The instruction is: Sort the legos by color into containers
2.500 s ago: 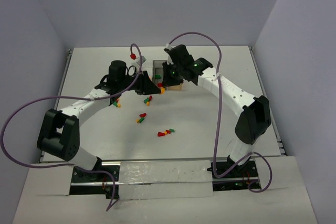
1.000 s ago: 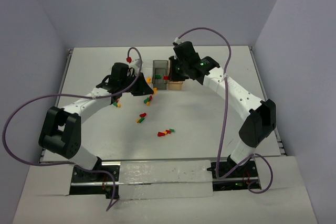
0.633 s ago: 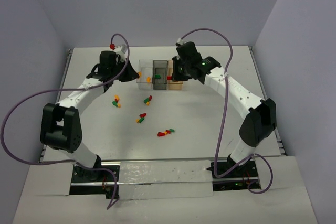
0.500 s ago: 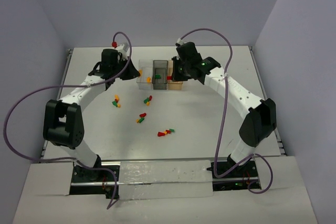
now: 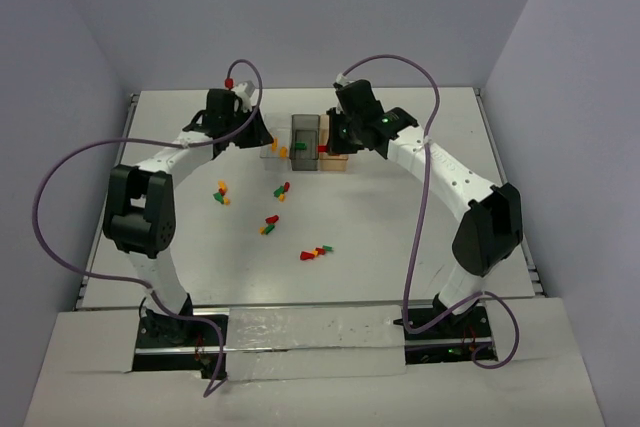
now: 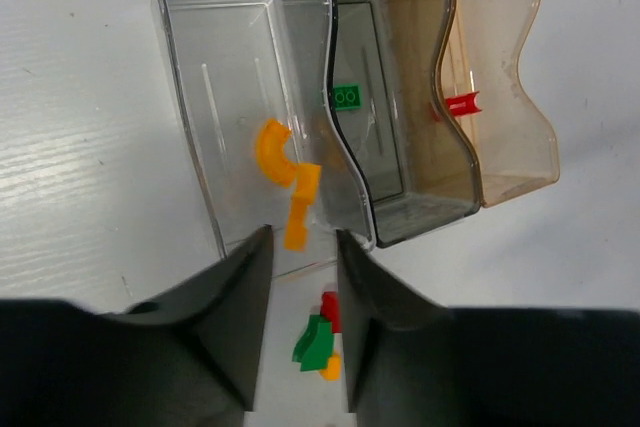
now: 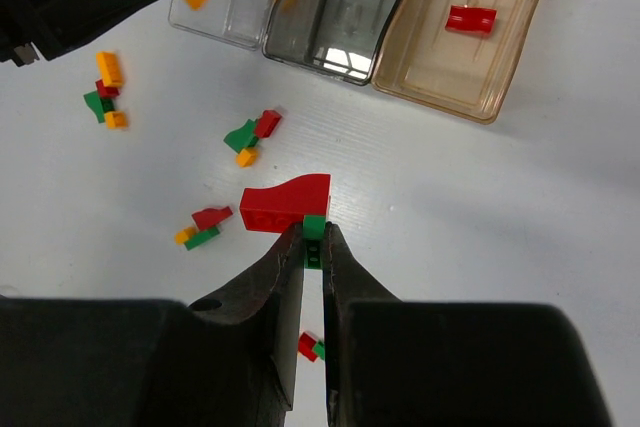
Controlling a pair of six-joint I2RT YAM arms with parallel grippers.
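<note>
Orange is the only colour in the clear bin (image 6: 225, 67), the leftmost of the three joined containers (image 5: 303, 133). It holds a curved orange piece (image 6: 271, 152) with a straight orange brick (image 6: 300, 205) against its near end, though whether that brick rests on the bin floor cannot be told. The left gripper (image 6: 303, 245) hangs over the near end of this bin with its jaws spread and nothing between them. Through the gap, a small red, green and orange clump (image 6: 320, 339) shows on the white table (image 6: 80, 167) just outside the bin. The dark smoky bin (image 6: 385, 27) in the middle holds one green brick (image 6: 346, 96), and the amber bin (image 6: 500, 37) on the right holds one red brick (image 6: 460, 104). The right gripper (image 7: 312, 239) is raised above the table. In the top view it sits over the near end of the containers, about where the dark and amber bins meet. Its jaws are pressed in on a red-and-green lego (image 7: 288, 205), pinching the small green part while the red wedge juts out to one side. Loose legos (image 5: 268, 224) lie in four small mixed clumps on the table, nearer than the containers and between the two arms. All of them are well apart from both grippers.
</note>
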